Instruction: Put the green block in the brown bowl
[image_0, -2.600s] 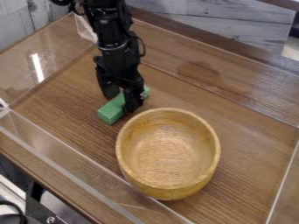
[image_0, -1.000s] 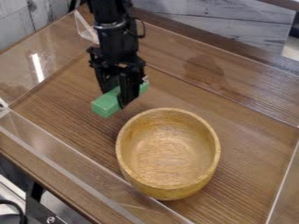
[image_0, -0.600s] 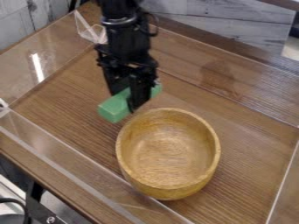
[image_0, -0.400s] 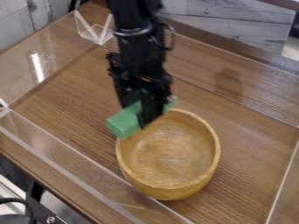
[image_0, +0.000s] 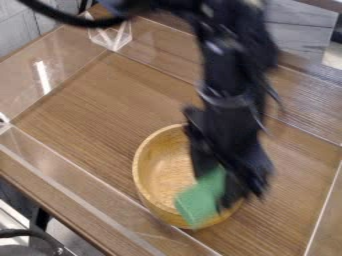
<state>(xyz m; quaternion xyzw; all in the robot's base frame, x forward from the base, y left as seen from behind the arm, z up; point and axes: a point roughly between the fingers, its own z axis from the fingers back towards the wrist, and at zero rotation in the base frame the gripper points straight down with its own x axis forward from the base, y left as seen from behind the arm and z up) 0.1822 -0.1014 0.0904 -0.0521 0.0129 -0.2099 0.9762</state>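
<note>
Green block (image_0: 202, 200) in gripper (image_0: 227, 165), over brn bowl (image_0: 158, 172).

Green block (image_0: 201, 201), plain and elongated, tilted over the round brown bowl (image_0: 154, 178), partly hidden

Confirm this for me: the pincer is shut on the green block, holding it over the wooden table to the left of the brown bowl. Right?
Not quite. The pincer is indeed shut on the green block, but the camera view shows the block over the brown bowl, not over the table to its left.
</note>
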